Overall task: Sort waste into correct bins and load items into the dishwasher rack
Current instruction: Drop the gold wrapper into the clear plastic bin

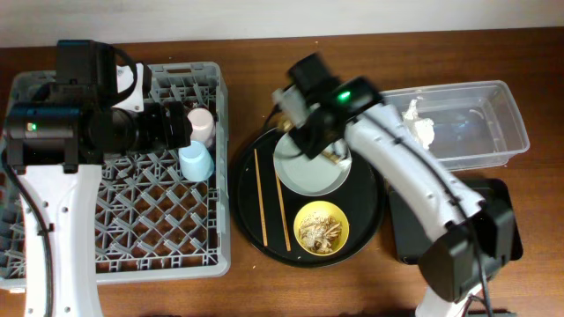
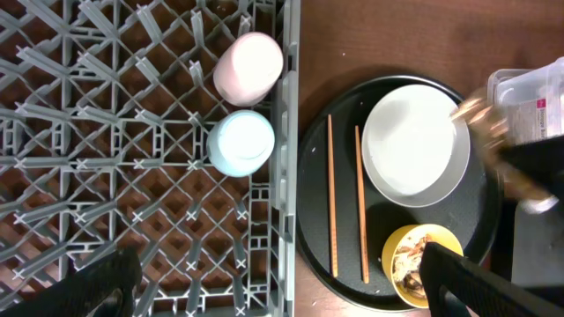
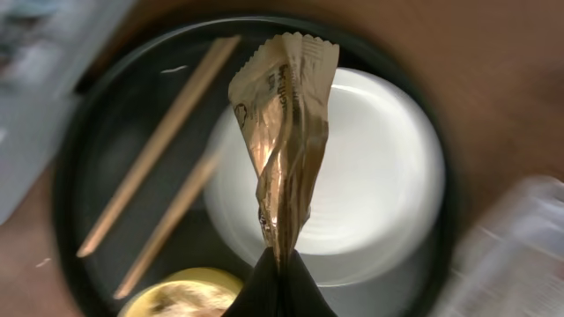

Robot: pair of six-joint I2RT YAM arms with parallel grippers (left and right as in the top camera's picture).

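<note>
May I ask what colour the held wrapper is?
The wrapper is shiny gold-brown, clearest in the right wrist view.

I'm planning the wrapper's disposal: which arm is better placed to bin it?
Right. The right gripper pinches the gold wrapper above the plate, with the clear tub and black tray on its side. The left gripper hangs open over the rack.

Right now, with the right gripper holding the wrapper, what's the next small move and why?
Likely swing the right gripper toward the clear tub: it is shut on the gold-brown wrapper, hanging over the plate, and the clear tub holds the napkin.
</note>
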